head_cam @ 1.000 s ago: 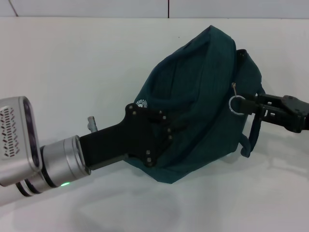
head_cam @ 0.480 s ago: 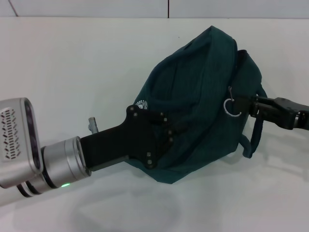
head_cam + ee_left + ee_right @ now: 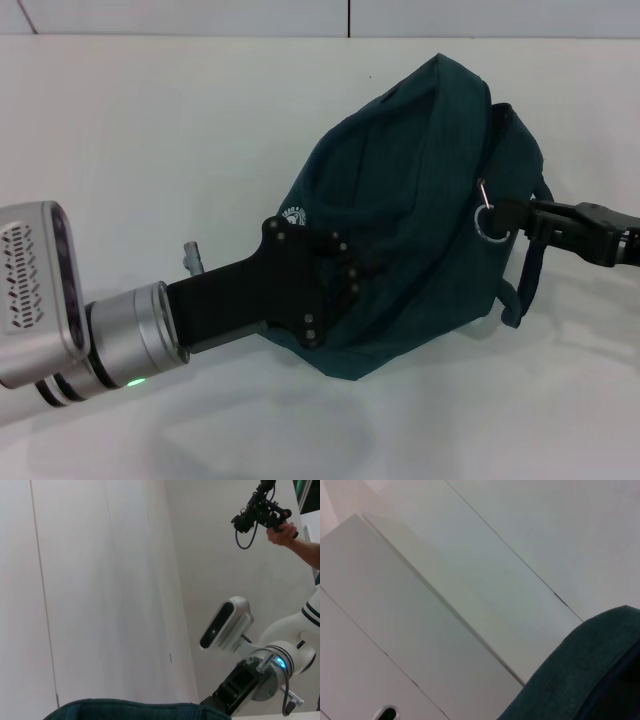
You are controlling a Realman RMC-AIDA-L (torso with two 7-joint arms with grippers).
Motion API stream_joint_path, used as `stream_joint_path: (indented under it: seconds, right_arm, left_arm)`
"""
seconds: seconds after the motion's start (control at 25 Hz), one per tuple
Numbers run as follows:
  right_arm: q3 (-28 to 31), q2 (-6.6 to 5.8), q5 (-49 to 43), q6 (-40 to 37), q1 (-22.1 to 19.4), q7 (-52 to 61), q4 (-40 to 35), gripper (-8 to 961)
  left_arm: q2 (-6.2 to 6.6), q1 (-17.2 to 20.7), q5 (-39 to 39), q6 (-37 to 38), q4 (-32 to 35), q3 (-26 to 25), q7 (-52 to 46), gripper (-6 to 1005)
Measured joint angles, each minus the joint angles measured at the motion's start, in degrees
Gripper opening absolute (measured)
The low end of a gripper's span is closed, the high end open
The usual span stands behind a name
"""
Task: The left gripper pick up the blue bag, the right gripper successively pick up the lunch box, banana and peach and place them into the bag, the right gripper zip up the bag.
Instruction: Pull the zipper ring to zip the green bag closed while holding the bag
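The blue bag (image 3: 420,200) is held tilted above the white table, its white round logo facing my left arm. My left gripper (image 3: 352,277), on its silver wrist with the green light, is shut on the bag's lower left fabric. From the right, my all-black right gripper (image 3: 505,216) is closing on the metal ring pull (image 3: 487,223) of the zipper on the bag's right side. The bag's rim (image 3: 135,709) edges the left wrist view, and its fabric (image 3: 585,680) fills a corner of the right wrist view. The lunch box, banana and peach are out of view.
A small grey fitting sticks out from my left arm. In the left wrist view a person's hand (image 3: 280,532) holds a black device high up, beyond my right arm (image 3: 250,680).
My right gripper, partly open at the ring pull, shifted slightly left and down, then edged back right. The bag and my left arm stayed in place.
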Motion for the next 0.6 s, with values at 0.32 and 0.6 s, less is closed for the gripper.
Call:
stream_joint_path:
  seconds: [0.32, 0.6]
  right_arm:
    - [-0.04, -0.08, -1.45, 0.11, 0.19, -0.13, -0.20, 280]
    - [0.42, 0.25, -1.91, -0.58, 0.13, -2.80, -0.68, 177]
  left_arm:
    - [-0.09, -0.02, 0.01, 0.00, 0.23, 0.00, 0.00, 40]
    - [-0.16, -0.07, 0.00, 0.01, 0.28, 0.00, 0.00, 39]
